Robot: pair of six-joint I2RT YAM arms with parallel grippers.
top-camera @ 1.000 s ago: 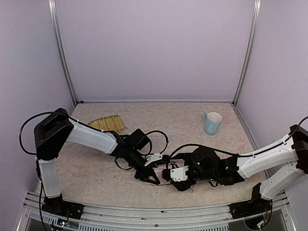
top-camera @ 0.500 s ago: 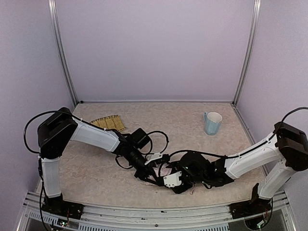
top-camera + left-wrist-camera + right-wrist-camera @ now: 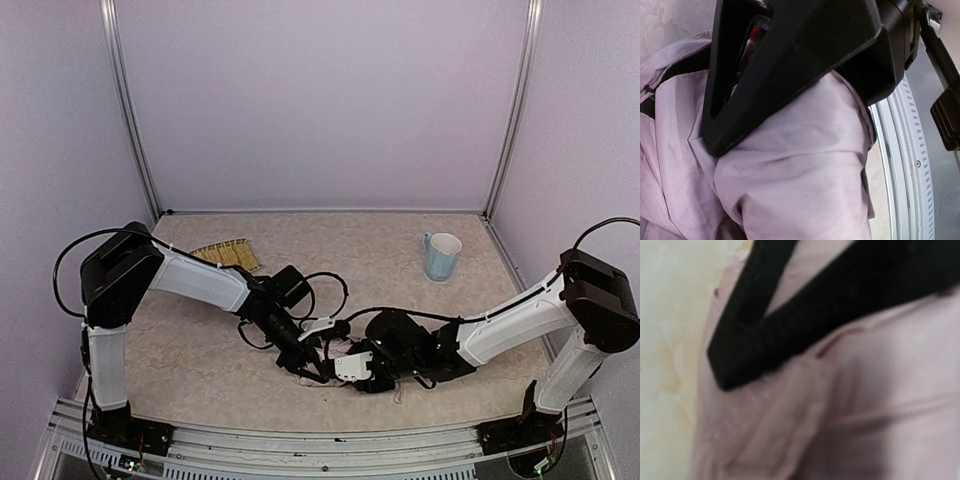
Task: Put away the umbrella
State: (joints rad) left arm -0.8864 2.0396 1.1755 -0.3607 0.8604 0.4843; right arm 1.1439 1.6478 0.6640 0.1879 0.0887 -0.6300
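Note:
Pale pink fabric of the umbrella (image 3: pixel 805 175) fills the left wrist view, with a black edge of lining at the upper left. It bulges between the black fingers (image 3: pixel 765 75) of my left gripper (image 3: pixel 312 372), which is starting to open. In the blurred right wrist view the umbrella (image 3: pixel 865 415) again fills the frame, and one black finger (image 3: pixel 790 315) lies against the cloth. The other finger is out of sight. From above, my right gripper (image 3: pixel 342 367) meets the left one low over the table near the front edge. Together they hide almost all of the umbrella.
A woven bamboo tray (image 3: pixel 225 257) lies at the back left. A pale blue mug (image 3: pixel 441 255) stands at the back right. Black cables loop beside the left wrist. The metal rail (image 3: pixel 900 165) of the table's near edge runs close to the grippers.
My right arm has lowered its gripper beside the left one, and its jaws have been narrowing. The left gripper has hardly moved.

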